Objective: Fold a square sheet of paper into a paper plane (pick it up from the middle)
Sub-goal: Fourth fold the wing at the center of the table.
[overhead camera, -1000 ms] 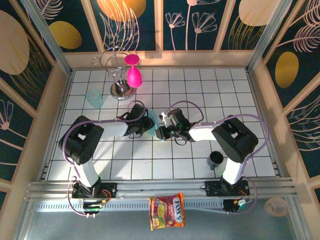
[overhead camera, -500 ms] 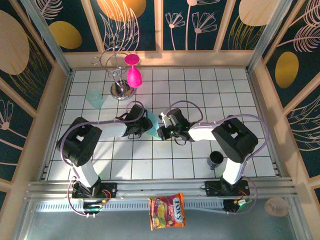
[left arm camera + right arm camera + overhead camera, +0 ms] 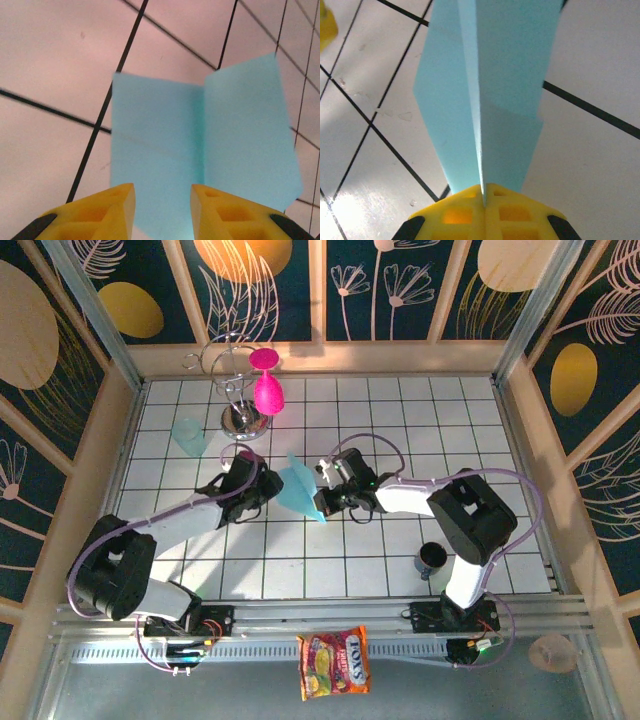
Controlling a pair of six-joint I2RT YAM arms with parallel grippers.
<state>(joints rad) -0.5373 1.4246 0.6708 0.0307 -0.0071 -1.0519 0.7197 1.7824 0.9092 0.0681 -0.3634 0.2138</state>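
Note:
The square sheet of paper (image 3: pixel 298 490) is light blue and creased down its middle into two panels. It lies on the white tiled table (image 3: pixel 420 430) with one part raised, between the two grippers. My right gripper (image 3: pixel 325 502) is shut on the paper's fold, and in the right wrist view the crease (image 3: pixel 481 100) runs straight out from the closed yellow fingertips (image 3: pixel 465 200) of the gripper (image 3: pixel 484 187). My left gripper (image 3: pixel 268 490) sits just left of the paper, open. In the left wrist view its gripper (image 3: pixel 162 187) shows a gap between the yellow tips, with the creased paper (image 3: pixel 200 140) spread beyond them.
A translucent teal cup (image 3: pixel 188 436) stands at the back left. Beside it is a wire stand (image 3: pixel 243 422) holding a pink goblet (image 3: pixel 266 390). A dark cup (image 3: pixel 432 560) sits by the right arm's base. A snack packet (image 3: pixel 335 662) lies off the table's front edge. Wooden walls enclose the table.
My left arm has drawn back to the left, off the paper. The right gripper has shut on the fold, and the paper now lies more exposed between the grippers.

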